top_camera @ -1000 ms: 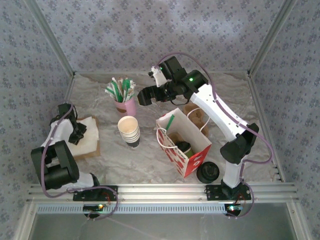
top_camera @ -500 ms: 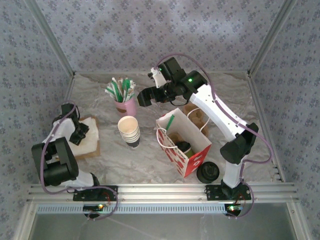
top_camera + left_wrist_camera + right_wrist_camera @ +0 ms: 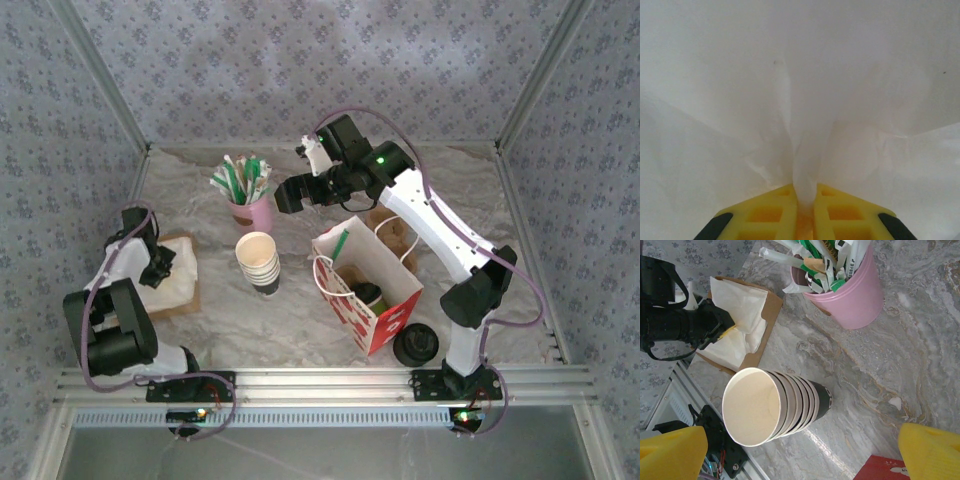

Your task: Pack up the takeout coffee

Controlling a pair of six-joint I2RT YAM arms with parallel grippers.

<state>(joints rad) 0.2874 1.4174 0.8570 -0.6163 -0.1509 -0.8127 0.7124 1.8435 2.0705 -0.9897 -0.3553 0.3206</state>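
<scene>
Starting at the left end effector (image 3: 804, 195), its two yellow fingers (image 3: 771, 212) are seen drawn almost together, with a fold of white napkin (image 3: 800, 110) clamped between them. From above, this end effector is found down on the napkin stack, which lies in a shallow brown cardboard tray (image 3: 188, 298) at the left side of the surface (image 3: 300, 335).

The right end effector (image 3: 290, 192) is held in the air with its jaws wide apart and nothing between them. It is placed near a pink cup (image 3: 252, 212) filled with green and white wrapped sticks, at the far side of the surface. In its own wrist view, a stack of lidless paper cups (image 3: 258, 262) is seen below and between its yellow fingertips (image 3: 932, 450), with the pink cup farther off and the napkin tray beyond the stack.

The takeout coffee (image 3: 367, 294) is found inside an open red paper bag (image 3: 385, 318), standing with its black lid upward toward the near end of the bag. A green straw (image 3: 342, 243) is leaned in the bag's far end. The bag stands upright just to the right of the cup stack, close in front of the right arm. A squat pile of black lids (image 3: 415, 344) is set just beside the bag's near right corner. A brown item behind the bag is partly hidden and cannot be made out.
</scene>
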